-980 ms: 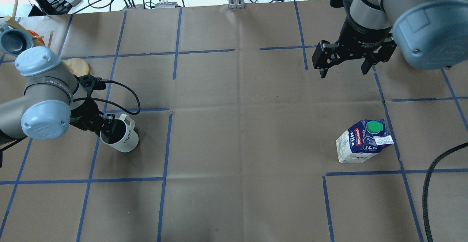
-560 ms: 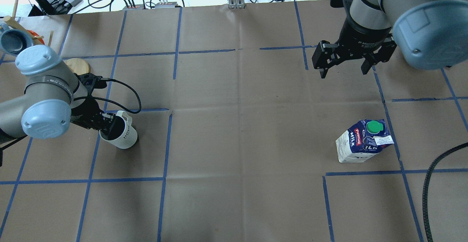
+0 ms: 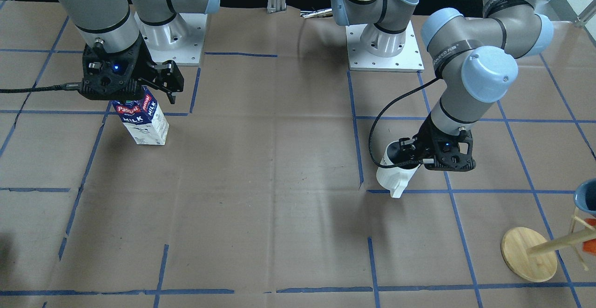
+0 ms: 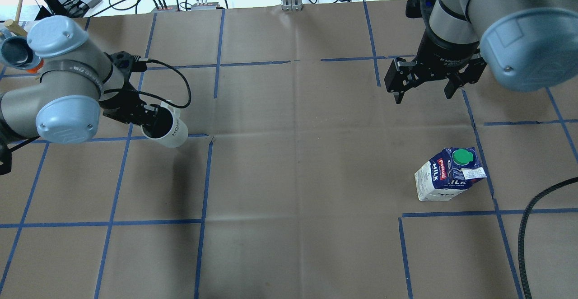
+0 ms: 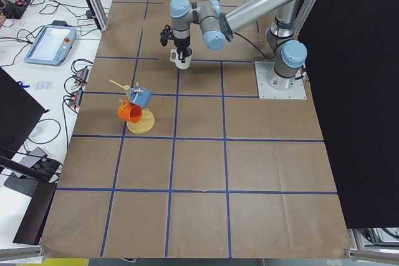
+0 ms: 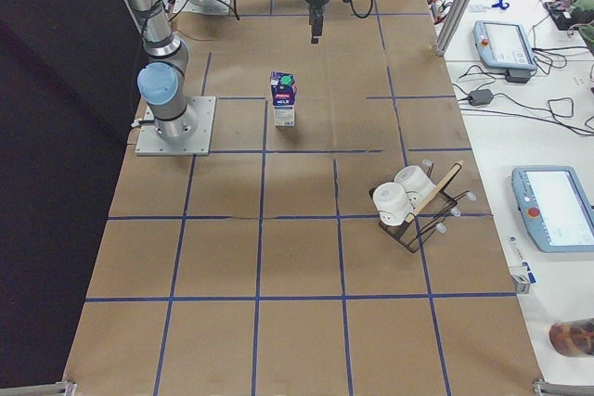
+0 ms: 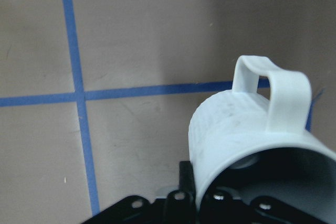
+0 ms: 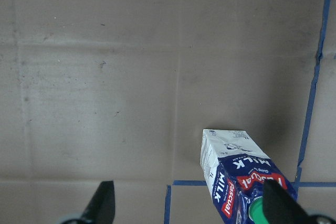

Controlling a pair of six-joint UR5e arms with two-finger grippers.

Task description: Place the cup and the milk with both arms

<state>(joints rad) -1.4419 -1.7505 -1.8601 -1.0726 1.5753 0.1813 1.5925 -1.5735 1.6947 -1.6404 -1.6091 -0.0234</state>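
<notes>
The left gripper [image 4: 151, 119] is seen clamped on the rim of the cup [image 4: 173, 133], about a quarter turn round from its handle. The cup is held tilted, with its dark opening turned up and toward the arm. In the left wrist view the handle is seen pointing away from the gripper, over a blue tape line [image 7: 131, 92]. The cup's base is clear of the table [image 4: 293, 163].

The right gripper [image 4: 423, 96] is spread wide with nothing between its fingers [image 8: 103, 203]. It is held above the table, near the milk [image 4: 445, 177]. The milk is found standing upright on the brown paper, green cap on top, just beside a corner of blue tape. A wooden mug stand [image 3: 528, 254] is seen at the table's end beyond the left arm.
</notes>
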